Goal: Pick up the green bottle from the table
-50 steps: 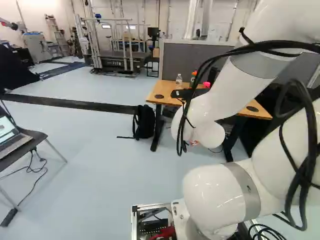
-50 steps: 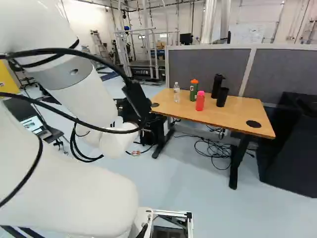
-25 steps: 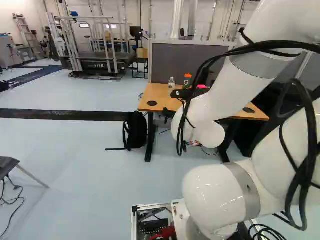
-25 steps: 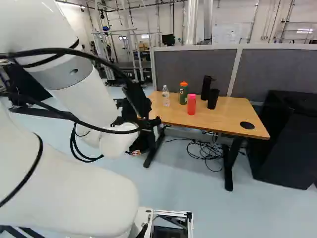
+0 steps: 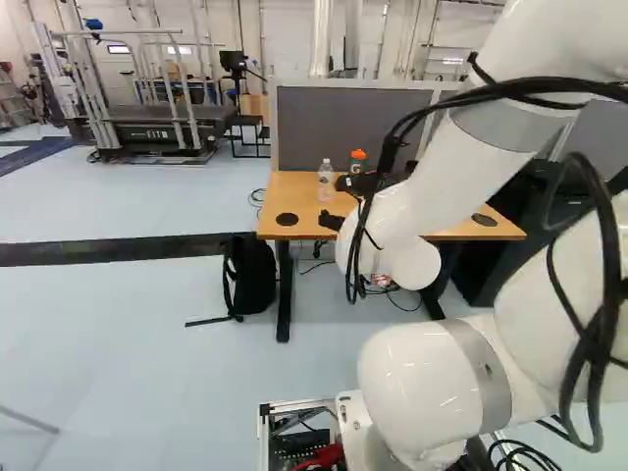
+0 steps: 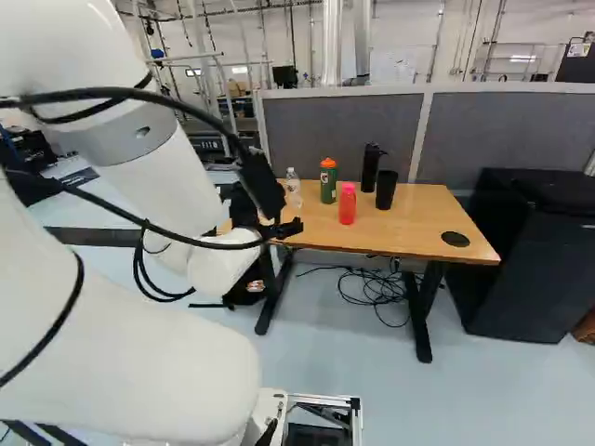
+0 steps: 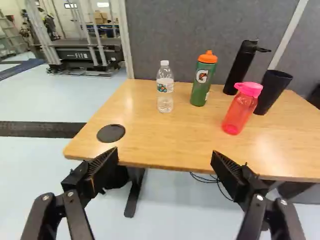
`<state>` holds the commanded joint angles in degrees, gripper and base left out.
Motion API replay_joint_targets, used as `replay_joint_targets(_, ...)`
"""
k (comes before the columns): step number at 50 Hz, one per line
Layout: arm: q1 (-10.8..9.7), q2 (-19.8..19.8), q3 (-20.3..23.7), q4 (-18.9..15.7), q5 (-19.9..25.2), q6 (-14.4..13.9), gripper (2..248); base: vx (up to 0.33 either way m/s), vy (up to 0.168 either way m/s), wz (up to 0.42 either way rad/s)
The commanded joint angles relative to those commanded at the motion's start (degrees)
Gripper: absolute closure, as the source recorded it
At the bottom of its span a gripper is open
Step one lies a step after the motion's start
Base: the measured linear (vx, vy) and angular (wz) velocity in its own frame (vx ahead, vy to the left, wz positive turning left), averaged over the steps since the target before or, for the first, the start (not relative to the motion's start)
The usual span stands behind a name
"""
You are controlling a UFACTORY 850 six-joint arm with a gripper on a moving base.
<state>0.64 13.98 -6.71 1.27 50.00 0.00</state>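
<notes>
Green bottle [image 7: 204, 80] stands ahead; the hand [image 6: 265, 221] faces the table [image 7: 150, 145], fingers wide apart.

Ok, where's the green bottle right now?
In the right base view, the green bottle stands on the left half of the table, between the clear bottle and the tall black bottle.

Logo [image 7: 202, 76] on green bottle [image 7: 199, 95]; label [image 7: 165, 87] on clear bottle [image 7: 165, 104]; lettering [image 7: 78, 55] on machine [image 7: 102, 57]

You face a smooth wooden table [image 7: 165, 140]; on it, a glossy clear plastic bottle [image 7: 165, 100]; behind it, a matt, cloth-like partition [image 7: 172, 45].
</notes>
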Motion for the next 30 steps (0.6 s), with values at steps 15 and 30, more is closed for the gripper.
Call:
replay_joint_targets(15, 0.9, -3.4, -3.0, 2.4, -0.6, 0.0, 3, 0.015, 0.003, -0.019)
replay_joint_targets(30, 1.3, -7.4, -6.7, 4.5, -1.8, 0.0, 3, 0.0, 0.0, 0.0)
